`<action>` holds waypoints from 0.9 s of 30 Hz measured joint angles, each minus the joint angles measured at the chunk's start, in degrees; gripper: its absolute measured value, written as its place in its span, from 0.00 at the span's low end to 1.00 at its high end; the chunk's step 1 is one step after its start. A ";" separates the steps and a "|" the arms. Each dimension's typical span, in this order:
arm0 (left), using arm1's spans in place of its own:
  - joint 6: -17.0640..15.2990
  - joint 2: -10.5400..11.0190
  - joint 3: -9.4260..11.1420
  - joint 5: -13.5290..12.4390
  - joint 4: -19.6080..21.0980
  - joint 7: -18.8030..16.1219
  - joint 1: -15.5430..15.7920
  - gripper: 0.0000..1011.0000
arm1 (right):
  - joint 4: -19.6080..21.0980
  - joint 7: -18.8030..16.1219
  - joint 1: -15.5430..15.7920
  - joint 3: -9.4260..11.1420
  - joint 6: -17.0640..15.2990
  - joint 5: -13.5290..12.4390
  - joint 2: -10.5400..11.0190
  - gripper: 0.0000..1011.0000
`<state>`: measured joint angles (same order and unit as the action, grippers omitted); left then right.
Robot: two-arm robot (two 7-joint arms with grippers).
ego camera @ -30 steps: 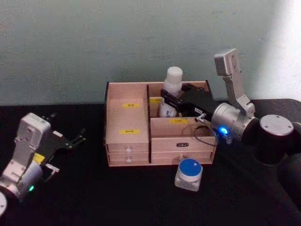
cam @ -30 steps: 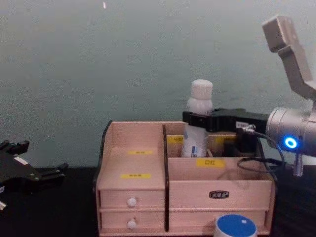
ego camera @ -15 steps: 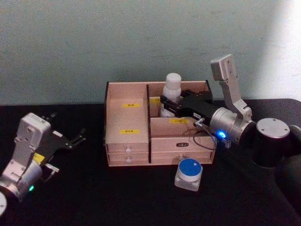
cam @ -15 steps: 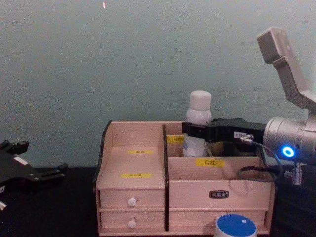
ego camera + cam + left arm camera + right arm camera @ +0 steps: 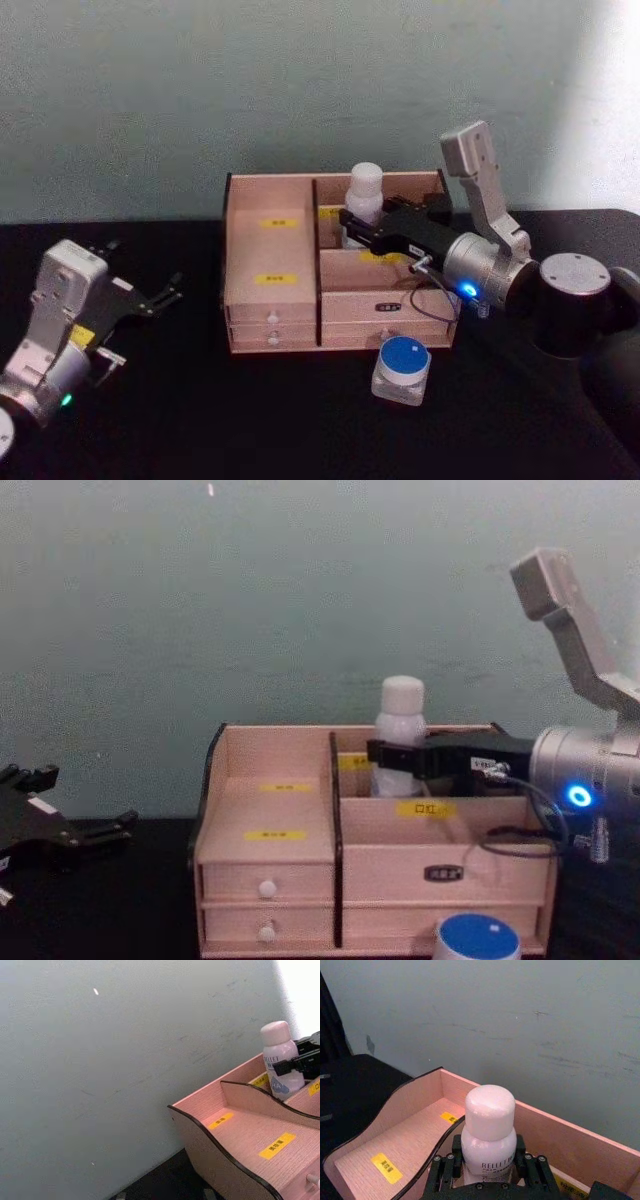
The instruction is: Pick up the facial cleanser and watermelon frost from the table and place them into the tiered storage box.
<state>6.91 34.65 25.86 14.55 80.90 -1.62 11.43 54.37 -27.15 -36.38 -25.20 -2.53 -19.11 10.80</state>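
The right claw (image 5: 358,222) gripped a white bottle (image 5: 364,190), upright in the rear right compartment of the box (image 5: 270,300). A blue-lidded jar (image 5: 402,368) stood on the black desk (image 5: 250,420) just before the box's right drawers. The left claw (image 5: 145,263) sat spread at the desk's left, well apart from the box.

right arm (image 5: 490,265): silver, blue light, black cable | right hand (image 5: 357,224): black | left arm (image 5: 60,290): grey, green light

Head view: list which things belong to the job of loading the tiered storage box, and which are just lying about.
Belong to the job: facial cleanser bottle, gripped by the right end effector; tiered storage box; blue-lidded jar in front of it, probably the watermelon frost.
Just about: black table; left end effector, parked at left.
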 joint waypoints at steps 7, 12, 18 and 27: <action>0.00 0.00 0.00 0.00 0.00 0.00 0.00 0.99 | 0.00 0.00 0.00 0.00 -0.02 -0.04 0.01 0.59; 0.00 0.00 0.00 0.00 0.00 0.00 0.00 0.99 | 0.00 -0.01 0.00 0.02 -0.02 -0.11 0.02 0.62; 0.00 0.00 0.00 0.00 0.00 0.00 0.00 0.99 | 0.01 -0.02 0.00 0.05 -0.01 -0.15 0.04 0.81; 0.00 0.00 0.00 0.00 0.00 0.00 0.00 0.99 | 0.05 -0.04 0.03 0.08 -0.02 -0.22 0.04 0.99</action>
<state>6.91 34.65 25.86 14.55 80.90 -1.62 11.43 54.42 -27.19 -36.35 -25.12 -2.55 -19.34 10.84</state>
